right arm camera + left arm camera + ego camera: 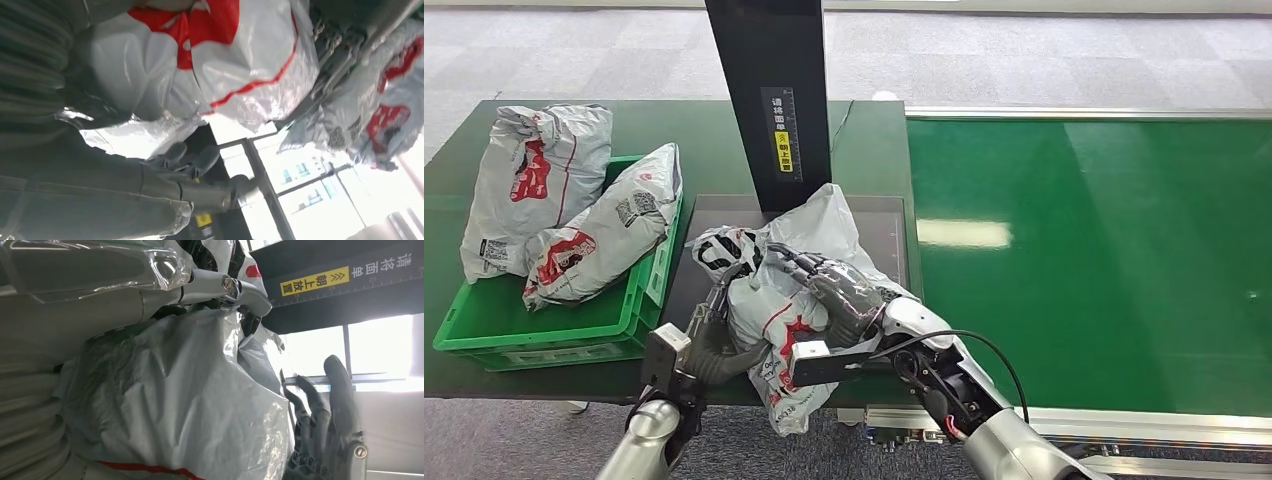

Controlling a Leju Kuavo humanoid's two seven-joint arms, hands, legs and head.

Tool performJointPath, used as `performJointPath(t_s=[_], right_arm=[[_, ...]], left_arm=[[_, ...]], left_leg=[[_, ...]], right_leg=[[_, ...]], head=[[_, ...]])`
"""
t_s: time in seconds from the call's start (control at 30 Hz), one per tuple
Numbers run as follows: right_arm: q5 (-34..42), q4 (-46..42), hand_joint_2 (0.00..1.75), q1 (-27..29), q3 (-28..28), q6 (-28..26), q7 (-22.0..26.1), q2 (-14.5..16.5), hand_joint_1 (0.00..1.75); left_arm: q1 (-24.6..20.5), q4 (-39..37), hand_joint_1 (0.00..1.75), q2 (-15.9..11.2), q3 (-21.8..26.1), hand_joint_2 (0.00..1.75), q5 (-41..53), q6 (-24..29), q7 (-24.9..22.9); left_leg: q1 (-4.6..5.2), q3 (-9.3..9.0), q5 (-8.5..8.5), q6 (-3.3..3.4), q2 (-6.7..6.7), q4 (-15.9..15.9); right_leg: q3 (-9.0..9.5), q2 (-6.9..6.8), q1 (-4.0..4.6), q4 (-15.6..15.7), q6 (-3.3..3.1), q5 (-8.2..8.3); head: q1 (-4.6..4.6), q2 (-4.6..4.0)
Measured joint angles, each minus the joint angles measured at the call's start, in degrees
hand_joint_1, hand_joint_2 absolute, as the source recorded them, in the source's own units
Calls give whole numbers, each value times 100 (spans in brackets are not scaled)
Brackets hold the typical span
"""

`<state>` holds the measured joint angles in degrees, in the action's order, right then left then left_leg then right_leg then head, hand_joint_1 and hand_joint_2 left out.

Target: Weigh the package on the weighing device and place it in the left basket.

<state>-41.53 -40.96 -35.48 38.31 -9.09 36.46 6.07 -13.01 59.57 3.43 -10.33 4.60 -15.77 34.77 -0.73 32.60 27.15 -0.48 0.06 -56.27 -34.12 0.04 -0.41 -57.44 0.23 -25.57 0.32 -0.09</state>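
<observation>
A white-grey plastic package (779, 305) with red print lies crumpled over the dark weighing plate (881, 228), its lower end hanging past the table's front edge. My left hand (720, 308) rests open against its left side. My right hand (842, 290) lies over its top and right side, dark fingers curled onto the plastic. In the left wrist view the package (190, 405) sits against my palm, with the right hand's fingers (332, 425) beyond it. The right wrist view has the package (235, 55) above my fingers (192, 159). The green basket (464, 335) stands to the left.
Two more white packages (534, 175) (609, 228) lie in the green basket, sticking up above its rim. A black column (769, 90) with a yellow label rises behind the plate. A green conveyor belt (1104, 250) runs off to the right.
</observation>
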Motion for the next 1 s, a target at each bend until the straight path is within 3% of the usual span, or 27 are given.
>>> performJointPath(t_s=[0.17, 0.33, 0.53, 0.67, 0.87, 1.0], right_arm=[[758, -431, 175, 332, -457, -3, 252, -91, 0], [1734, -1050, 175, 607, -1063, 492, 344, -172, 0], [2000, -1446, 175, 762, -1437, 685, 350, -235, 0], [2575, -1679, 175, 859, -1644, 985, 352, -281, 0], [3172, -1998, 175, 1012, -2022, 1443, 352, -374, 0], [3213, -2052, 175, 1049, -2243, 1646, 352, -374, 0]], left_arm=[[-1, 0, 0, 1, -80, 175, 52, 65, -14], [0, 6, 0, 2, -136, 175, 44, 23, -42], [0, 8, 0, 2, -165, 175, 39, 24, -50], [0, 15, 0, 1, -198, 175, 176, 124, -105], [-41, 152, 0, -37, -382, 175, 1346, 1058, -314], [-305, 210, 0, -127, -636, 175, 2550, 1475, -826]], left_leg=[[0, 1, 1, 0, 0, 0], [0, 1, 1, 0, 0, 0], [0, 0, 0, 0, 1, 0], [0, 1, 1, 0, 1, 0], [1, 1, 1, 0, 0, 0], [0, 1, 0, 0, -1, 0]], right_leg=[[-1, 0, 0, 0, 0, 0], [-1, 0, 0, 0, 0, 0], [-1, 1, 0, 0, 0, 0], [-1, 0, 0, 0, 0, 0], [-1, 0, -1, 1, 0, 0], [0, 0, 0, 1, 0, 1]], head=[[-1, 0], [0, 0], [-1, 0], [-1, 0], [0, 0], [0, 0]])
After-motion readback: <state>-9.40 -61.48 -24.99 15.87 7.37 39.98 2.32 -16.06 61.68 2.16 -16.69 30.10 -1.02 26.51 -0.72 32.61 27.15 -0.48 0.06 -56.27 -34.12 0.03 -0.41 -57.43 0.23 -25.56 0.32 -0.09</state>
